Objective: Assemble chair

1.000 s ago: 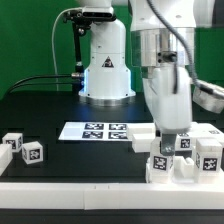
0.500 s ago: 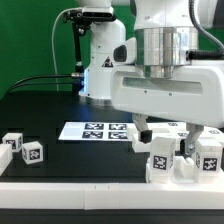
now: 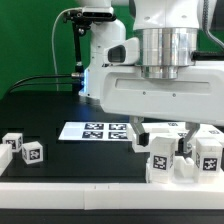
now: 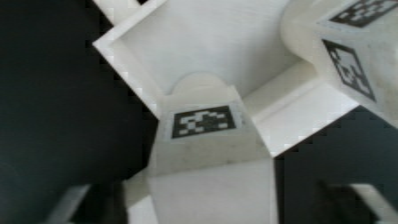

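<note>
The chair stands partly joined at the exterior view's right as a block of white tagged pieces (image 3: 205, 155). My gripper (image 3: 166, 146) hangs straight down over its left part. The two fingers straddle an upright white tagged piece (image 3: 162, 158). In the wrist view that piece (image 4: 205, 120) runs down between the fingers (image 4: 356, 202) of my gripper (image 4: 210, 208). A dark strip of table shows on each side of it, so the jaws stand open around it. A white panel (image 4: 151, 45) lies beyond it. Two loose white tagged pieces (image 3: 12, 143) (image 3: 32, 152) sit at the left.
The marker board (image 3: 98, 130) lies flat on the black table near the middle. A white border rail (image 3: 80, 190) runs along the front edge. The arm's white base (image 3: 105, 70) stands at the back, with cables to its left.
Over the last second the hand turned about its vertical axis above the right-hand pieces, so its broad side now faces the exterior camera. The loose pieces at the left stayed put.
</note>
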### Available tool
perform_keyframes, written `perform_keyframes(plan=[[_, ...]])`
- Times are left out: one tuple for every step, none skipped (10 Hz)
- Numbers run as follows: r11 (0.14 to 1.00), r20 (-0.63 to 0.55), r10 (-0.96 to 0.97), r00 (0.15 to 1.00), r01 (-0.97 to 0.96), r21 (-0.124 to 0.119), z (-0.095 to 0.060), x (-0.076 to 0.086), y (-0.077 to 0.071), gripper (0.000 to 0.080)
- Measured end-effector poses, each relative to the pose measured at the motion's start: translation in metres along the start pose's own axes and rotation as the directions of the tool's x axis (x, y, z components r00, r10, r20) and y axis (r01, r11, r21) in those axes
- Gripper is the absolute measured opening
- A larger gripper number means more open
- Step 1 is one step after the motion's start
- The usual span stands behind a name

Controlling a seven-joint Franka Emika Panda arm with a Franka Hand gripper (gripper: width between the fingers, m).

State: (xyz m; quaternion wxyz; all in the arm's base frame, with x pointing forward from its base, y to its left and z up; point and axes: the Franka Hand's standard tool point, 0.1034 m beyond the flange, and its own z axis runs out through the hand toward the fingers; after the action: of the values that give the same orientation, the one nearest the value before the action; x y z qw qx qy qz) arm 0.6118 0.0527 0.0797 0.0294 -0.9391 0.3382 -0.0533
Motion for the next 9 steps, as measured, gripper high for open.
perform_keyframes(plan=[[0.997,0.000,0.075,0.997,-0.075,0.000,0.0000,0.0000,0.0000,0.0359],[0.991,0.002,0.136,0.991,-0.136,-0.002,0.0000,-0.0002,0.0003,0.0281],[0.952,0.010,0.307,0.952,-0.307,-0.012,-0.0010,-0.0004,0.0009,0.0282],[0.896,0.011,0.445,0.896,-0.444,-0.018,-0.0005,-0.0012,0.0016,0.0282],[0.803,0.014,0.596,0.803,-0.596,-0.020,-0.0003,-0.0028,0.0007,0.0282],[0.657,0.026,0.754,0.656,-0.754,-0.018,-0.0007,-0.0030,0.0002,0.0282],[0.553,0.038,0.833,0.552,-0.833,-0.017,-0.0009,-0.0028,-0.0001,0.0282],[0.427,0.053,0.903,0.426,-0.904,-0.019,-0.0006,-0.0027,0.0002,0.0282],[0.341,0.060,0.939,0.339,-0.940,-0.021,-0.0004,-0.0026,0.0002,0.0282]])
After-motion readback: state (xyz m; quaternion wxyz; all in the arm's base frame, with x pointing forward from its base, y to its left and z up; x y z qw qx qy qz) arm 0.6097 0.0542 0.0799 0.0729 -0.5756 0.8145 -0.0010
